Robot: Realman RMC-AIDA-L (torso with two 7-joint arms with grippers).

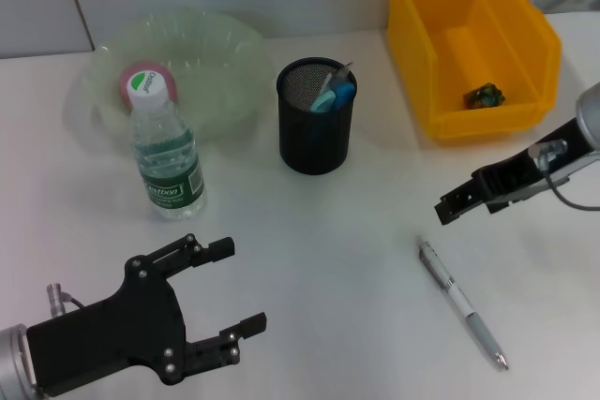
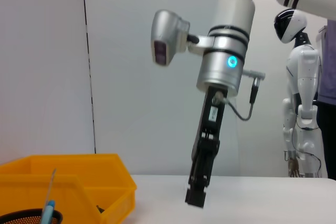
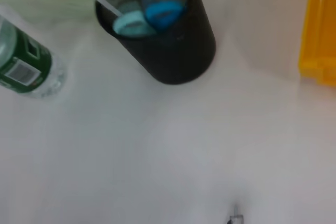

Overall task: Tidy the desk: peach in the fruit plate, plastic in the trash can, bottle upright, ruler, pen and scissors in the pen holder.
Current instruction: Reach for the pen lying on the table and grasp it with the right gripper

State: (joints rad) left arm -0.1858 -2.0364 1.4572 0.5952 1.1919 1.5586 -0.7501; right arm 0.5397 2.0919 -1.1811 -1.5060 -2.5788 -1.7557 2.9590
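**Pen lying loose on the tabletop while both tools are hanging free**

The pen (image 1: 463, 303) is lying flat on the white tabletop (image 1: 328, 259) toward the robot's right, its tip pointing toward the near edge, touched by nothing. The right tool (image 1: 448, 207) is hovering just above and beyond the pen's cap end, reaching in from the right; whether its fingers are parted or closed I cannot tell. In the left wrist view the same right tool (image 2: 195, 195) is pointing steeply down toward the tabletop.

The left tool (image 1: 230, 288) is sitting at the near left corner with its two black fingers spread wide and released, gripping nothing.

The black mesh pen holder (image 1: 316, 119) is standing upright near the middle, already carrying the blue-handled scissors (image 1: 334, 96) and a thin grey strip that may be the ruler. The water bottle (image 1: 165, 156) is standing upright with its white cap on, just in front of the pale green fruit plate (image 1: 225, 63), and the pink peach (image 1: 141, 77) is resting in that plate behind the bottle's cap. The yellow bin (image 1: 469, 39) is sitting at the far right, holding a small dark crumpled scrap (image 1: 485, 95) in its near corner.
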